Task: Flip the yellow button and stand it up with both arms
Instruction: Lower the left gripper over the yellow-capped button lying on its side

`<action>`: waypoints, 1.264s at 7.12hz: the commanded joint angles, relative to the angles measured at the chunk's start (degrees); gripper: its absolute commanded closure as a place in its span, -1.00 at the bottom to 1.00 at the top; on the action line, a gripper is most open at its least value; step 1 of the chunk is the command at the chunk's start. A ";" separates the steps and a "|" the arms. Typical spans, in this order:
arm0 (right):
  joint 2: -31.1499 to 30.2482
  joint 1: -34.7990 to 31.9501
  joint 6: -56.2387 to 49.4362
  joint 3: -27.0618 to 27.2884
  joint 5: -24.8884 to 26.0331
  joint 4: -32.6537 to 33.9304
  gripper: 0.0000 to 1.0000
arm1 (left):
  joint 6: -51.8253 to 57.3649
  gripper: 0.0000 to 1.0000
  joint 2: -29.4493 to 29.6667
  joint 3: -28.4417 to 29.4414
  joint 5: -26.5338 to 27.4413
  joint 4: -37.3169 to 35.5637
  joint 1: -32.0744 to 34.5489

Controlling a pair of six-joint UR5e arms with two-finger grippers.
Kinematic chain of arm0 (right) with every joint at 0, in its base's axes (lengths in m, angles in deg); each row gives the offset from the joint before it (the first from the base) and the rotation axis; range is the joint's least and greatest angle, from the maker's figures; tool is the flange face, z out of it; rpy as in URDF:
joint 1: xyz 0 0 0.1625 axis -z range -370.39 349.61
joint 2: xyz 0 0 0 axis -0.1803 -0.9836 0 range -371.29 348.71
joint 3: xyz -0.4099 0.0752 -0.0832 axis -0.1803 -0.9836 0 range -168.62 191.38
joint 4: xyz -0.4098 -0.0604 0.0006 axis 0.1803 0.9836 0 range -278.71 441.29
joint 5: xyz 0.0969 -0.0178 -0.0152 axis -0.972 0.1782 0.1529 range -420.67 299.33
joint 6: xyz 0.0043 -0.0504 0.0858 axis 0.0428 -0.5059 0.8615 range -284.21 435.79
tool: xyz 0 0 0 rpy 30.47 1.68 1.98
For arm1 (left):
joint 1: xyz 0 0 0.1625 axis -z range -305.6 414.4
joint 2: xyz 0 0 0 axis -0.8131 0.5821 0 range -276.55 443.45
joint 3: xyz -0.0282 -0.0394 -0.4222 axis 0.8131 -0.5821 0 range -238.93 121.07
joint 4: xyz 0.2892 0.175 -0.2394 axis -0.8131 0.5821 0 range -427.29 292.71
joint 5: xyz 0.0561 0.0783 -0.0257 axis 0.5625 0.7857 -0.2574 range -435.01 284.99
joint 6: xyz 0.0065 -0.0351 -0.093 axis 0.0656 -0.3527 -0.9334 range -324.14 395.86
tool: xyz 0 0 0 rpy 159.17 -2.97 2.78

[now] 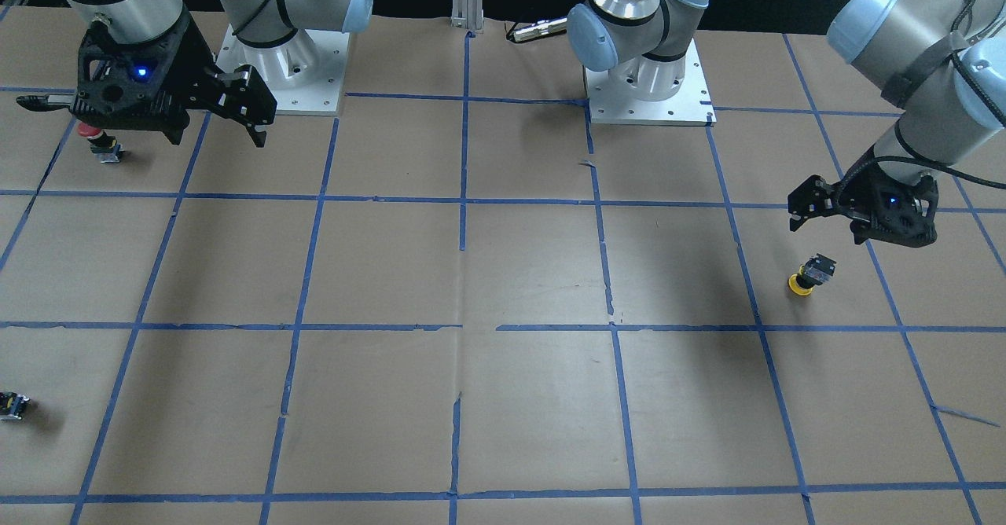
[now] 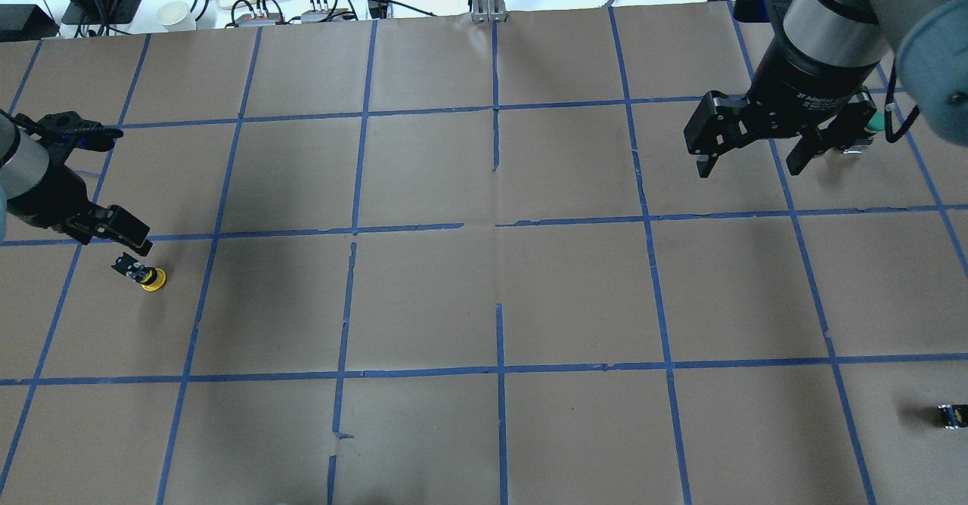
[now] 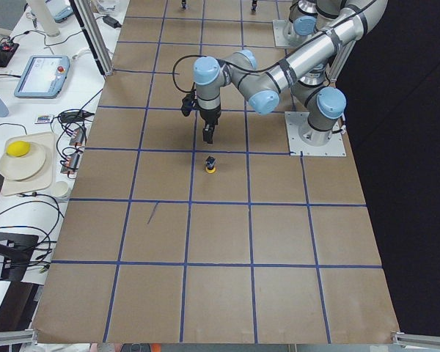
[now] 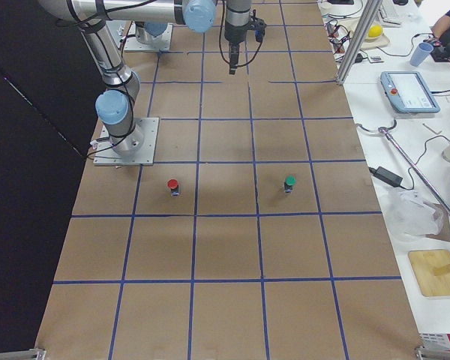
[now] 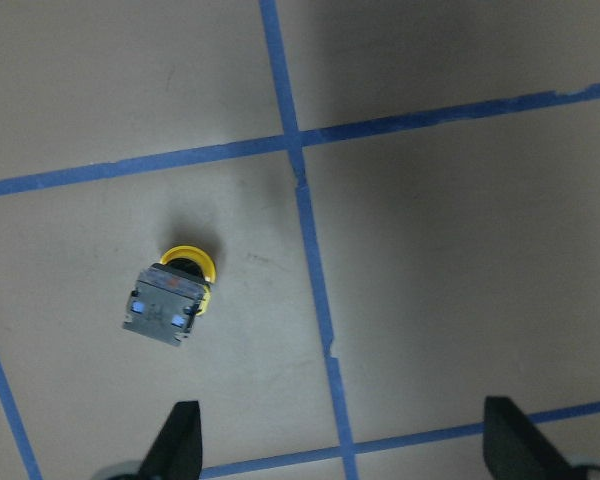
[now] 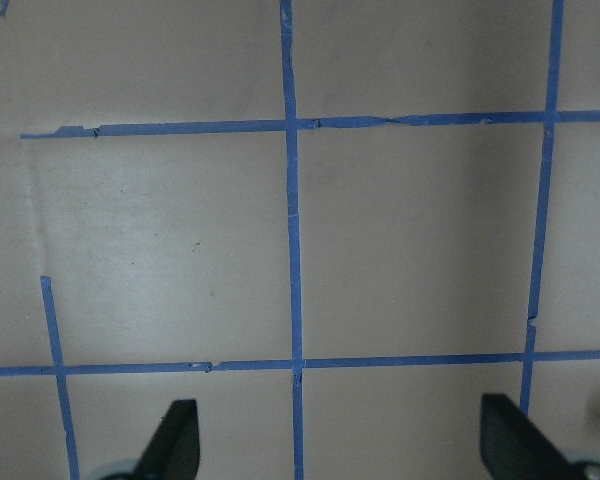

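1. The yellow button (image 5: 170,295) sits on the tabletop (image 2: 575,293) at the robot's far left, inside one square of the blue tape grid (image 2: 495,225).
2. Its yellow cap is down against the paper. The black-and-grey contact block faces upward and leans to one side.
3. The left claw (image 5: 345,445) hangs above the tabletop near the button and does not touch it. Its jaws are spread wide and hold nothing.
4. In the left wrist view the button is off to one side of the gap between the fingertips, not between them.
5. The right claw (image 2: 750,165) is held over the robot's far right, well apart from the yellow button. Its jaws are also spread and empty, and the right wrist view shows only paper and tape beneath them.
6. A red-capped button (image 4: 172,185) and a green-capped button (image 4: 289,182) stand upright on the right side, in separate squares.
7. The small black block (image 2: 951,416) near the right edge of the top view is the base of the red-capped button.
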 commanded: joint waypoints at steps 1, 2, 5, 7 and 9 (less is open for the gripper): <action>0.09 0.00 -0.06 0.01 0.00 0.11 -0.99 | 9.69 -0.96 3.96 -2.36 -0.05 -8.81 -2.98; 0.01 0.00 -0.06 0.01 0.00 0.02 -0.99 | 10.50 -0.94 6.08 -2.87 -2.58 -8.90 -5.60; 0.01 0.00 0.03 0.01 0.00 0.02 -0.99 | 19.99 -0.91 9.43 -2.97 -2.87 -9.07 -5.89; -0.08 0.00 -0.06 0.35 0.09 -0.07 -0.99 | 19.48 -0.86 9.52 -2.71 -3.30 -9.08 -5.89; -0.34 0.26 0.90 0.53 0.08 0.29 -0.99 | 19.31 -0.79 10.31 -2.53 -3.48 -9.16 -5.72</action>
